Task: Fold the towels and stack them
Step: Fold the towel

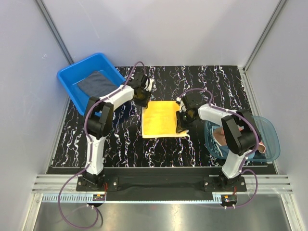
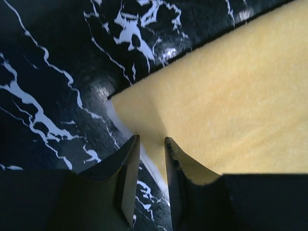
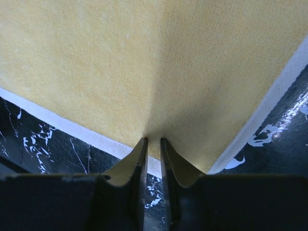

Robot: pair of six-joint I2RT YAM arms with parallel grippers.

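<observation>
A yellow towel (image 1: 163, 118) lies flat in the middle of the black marbled table. My left gripper (image 1: 142, 98) is at its far left corner. In the left wrist view the gripper (image 2: 152, 140) is slightly open over the towel's (image 2: 231, 86) edge, and a crease rises from the jaws. My right gripper (image 1: 181, 124) is at the towel's near right edge. In the right wrist view it (image 3: 154, 140) is shut on the towel (image 3: 144, 62) beside its white hem. A dark navy-grey towel (image 1: 96, 83) lies in the blue tub. A brown towel (image 1: 220, 136) lies in the teal bowl.
The blue plastic tub (image 1: 65, 77) stands at the far left, partly off the table. The translucent teal bowl (image 1: 272, 130) sits at the right edge beside the right arm. Grey walls close in the sides and back.
</observation>
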